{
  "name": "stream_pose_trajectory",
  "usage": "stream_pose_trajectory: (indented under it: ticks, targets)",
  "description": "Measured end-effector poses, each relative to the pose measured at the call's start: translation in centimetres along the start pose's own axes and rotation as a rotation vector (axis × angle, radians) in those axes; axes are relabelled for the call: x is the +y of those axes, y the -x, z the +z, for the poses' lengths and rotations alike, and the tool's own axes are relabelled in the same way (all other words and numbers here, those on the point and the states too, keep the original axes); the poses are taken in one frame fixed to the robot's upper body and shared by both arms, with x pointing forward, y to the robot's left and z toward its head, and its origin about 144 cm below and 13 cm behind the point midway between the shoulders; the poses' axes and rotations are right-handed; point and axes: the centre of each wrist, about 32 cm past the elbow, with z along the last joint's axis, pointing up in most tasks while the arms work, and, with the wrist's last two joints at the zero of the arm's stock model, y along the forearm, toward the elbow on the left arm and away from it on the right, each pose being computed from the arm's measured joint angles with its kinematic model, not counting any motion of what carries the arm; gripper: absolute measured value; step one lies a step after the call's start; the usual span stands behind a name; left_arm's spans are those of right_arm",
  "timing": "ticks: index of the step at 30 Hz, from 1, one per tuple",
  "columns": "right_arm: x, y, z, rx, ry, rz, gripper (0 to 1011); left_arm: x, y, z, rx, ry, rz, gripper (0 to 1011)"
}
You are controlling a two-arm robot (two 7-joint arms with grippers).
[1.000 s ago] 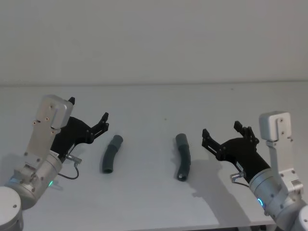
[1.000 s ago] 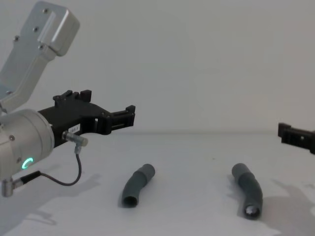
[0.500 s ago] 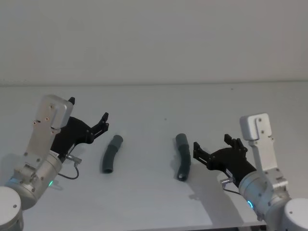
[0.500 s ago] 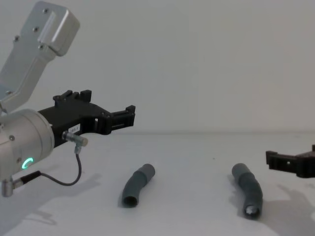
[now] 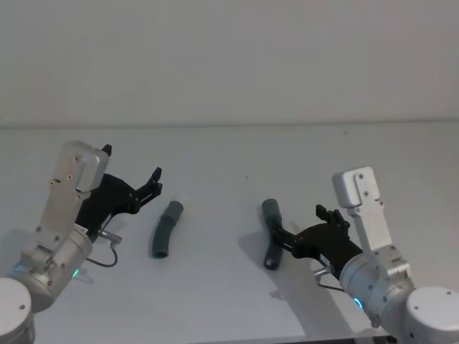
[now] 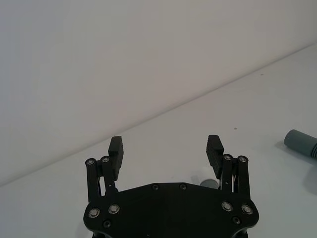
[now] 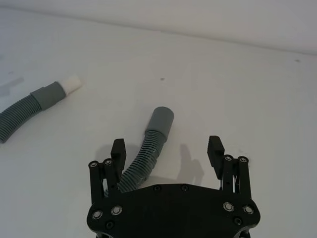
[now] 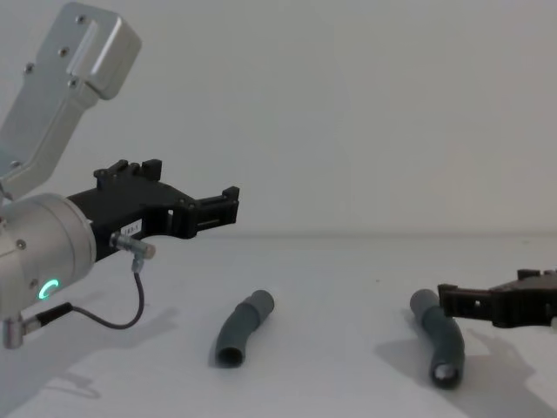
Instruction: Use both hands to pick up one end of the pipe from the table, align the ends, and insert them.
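Since the last look, the right claw [image 7: 166,147] had come in from well off to the right, up to the right pipe piece [image 5: 270,217]; both pieces and the left claw [image 6: 166,147] sat unchanged.

The right pipe piece lay flat on the table [image 5: 215,308], its ribbed body between the right claw's spread fingers, close to one of them and not gripped. Well apart from it lay the left piece [image 5: 165,231], whitish tip [image 7: 73,82] at its far end. The left claw hung open just beside it.

Progress, judged: nothing lifted, aligned or joined; first grasp imminent.

Room: bare table between the pieces and beyond them; the front edge [image 5: 287,335] ran near the right arm.
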Motion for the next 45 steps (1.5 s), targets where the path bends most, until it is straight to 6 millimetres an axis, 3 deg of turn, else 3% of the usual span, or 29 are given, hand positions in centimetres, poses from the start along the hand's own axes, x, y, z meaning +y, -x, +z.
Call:
stream_pose_trajectory:
  ticks: [45]
  targets:
    - [4.5,0.6,1.4,-0.045,0.181,0.031,1003,0.0,0.0,0.0,0.0,0.0,0.0,1001]
